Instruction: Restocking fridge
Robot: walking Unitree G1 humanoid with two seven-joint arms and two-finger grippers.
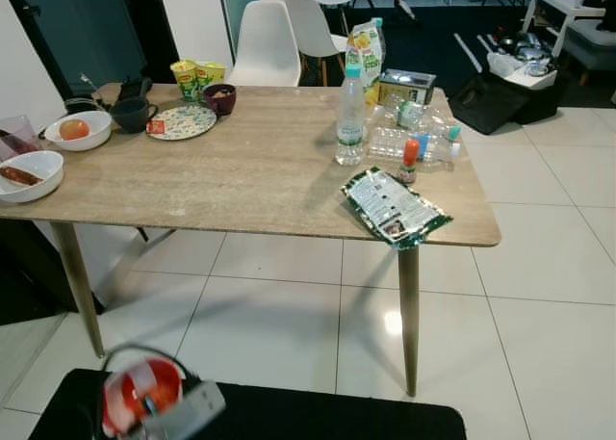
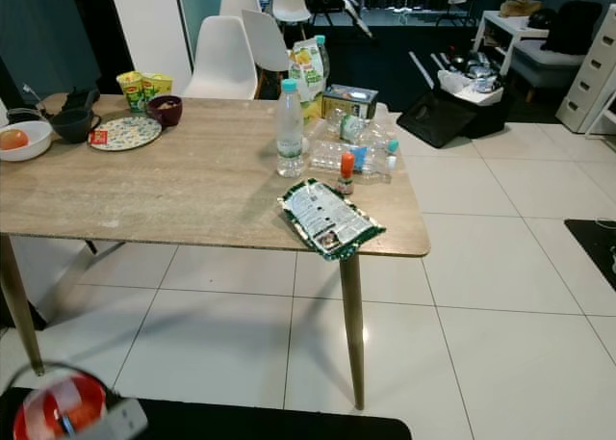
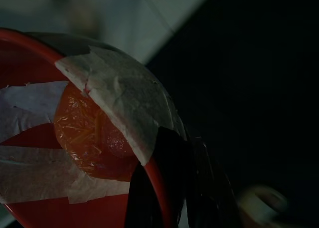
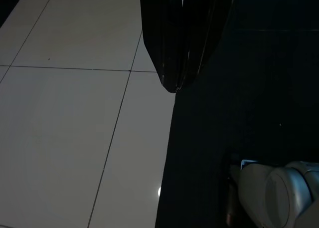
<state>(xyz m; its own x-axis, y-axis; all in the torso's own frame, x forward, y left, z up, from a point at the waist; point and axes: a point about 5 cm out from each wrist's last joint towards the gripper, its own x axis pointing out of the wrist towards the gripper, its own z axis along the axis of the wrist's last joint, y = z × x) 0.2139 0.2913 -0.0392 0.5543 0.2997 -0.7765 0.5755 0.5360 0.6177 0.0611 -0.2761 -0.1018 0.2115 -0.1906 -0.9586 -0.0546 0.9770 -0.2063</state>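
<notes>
Table: upright water bottle, green packet overhanging its edge.
Left gripper: clasps taped red bowl's rim, seen close from its wrist.
Right gripper: fingers pressed together above floor tiles.

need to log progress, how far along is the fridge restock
Early, it seems. No stocked fridge in sight, so nothing looks done. In hand: left gripper holds a red taped bowl with wrapped food inside. Right gripper hangs shut. Left: water bottle, green packet, small sauce bottle on the table.
</notes>
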